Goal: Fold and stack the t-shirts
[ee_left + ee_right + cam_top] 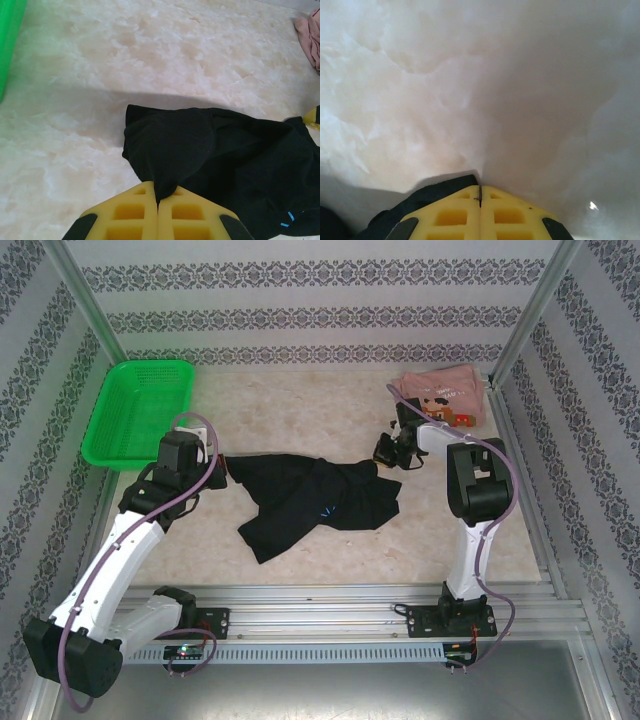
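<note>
Black t-shirt (310,502) lay crumpled and twisted at desk (300,410) centre, not spread flat, one lobe hanging toward the near edge. Pale pink printed t-shirt (445,395) sat bunched at the far right corner, well apart from the black one, untouched. No fold made on either, no stack

Left pincer (220,468) sat at the black tee's left end. In the left wrist view the left pincer (158,192) was clamped shut, with a fold of black t-shirt (215,150) pinched right between the yellow fingers (130,215), solid bite. Right pincer (385,452) sat at the tee's right end. In the right wrist view the right pincer (480,190) was fully closed, with black t-shirt (440,189) edge coming up beside the left finger to the tip seam. Looked like only a thin hem was nipped; how much cloth was inside was hard to tell

Judged risks: the right bite looked shallow, so a pull outward or a lift could let the hem slip and drop that end. The tee was twisted between the two holds, so stretching might tighten the twist rather than flatten it. Each pincer possibly held more than one layer, giving a lopsided spread. The right arm stood near the pink t-shirt (310,37), so a wide swing could drag it

Green mesh basket (140,410) sat at the far left, clear of the cloth
</note>
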You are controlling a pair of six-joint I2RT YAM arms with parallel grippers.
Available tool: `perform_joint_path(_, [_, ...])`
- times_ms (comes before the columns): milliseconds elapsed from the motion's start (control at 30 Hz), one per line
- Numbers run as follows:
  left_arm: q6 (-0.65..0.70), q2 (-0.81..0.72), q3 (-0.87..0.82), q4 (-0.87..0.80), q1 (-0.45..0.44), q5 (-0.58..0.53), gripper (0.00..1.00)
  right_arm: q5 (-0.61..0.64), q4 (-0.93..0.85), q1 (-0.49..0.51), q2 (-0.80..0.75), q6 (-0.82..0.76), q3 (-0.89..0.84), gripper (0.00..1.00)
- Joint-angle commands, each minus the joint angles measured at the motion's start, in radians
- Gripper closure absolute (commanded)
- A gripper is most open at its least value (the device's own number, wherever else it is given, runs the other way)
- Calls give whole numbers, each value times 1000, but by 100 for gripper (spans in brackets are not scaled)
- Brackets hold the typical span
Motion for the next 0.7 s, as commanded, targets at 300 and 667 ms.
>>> perform_joint_path(300, [63,-13,156,-41,28,-73,100,0,-50,-84,-309,-82,131,100])
perform_joint_path(667, [63,-20,171,-19,34,-8,100,-118,-144,-148,-330,-134,115,88])
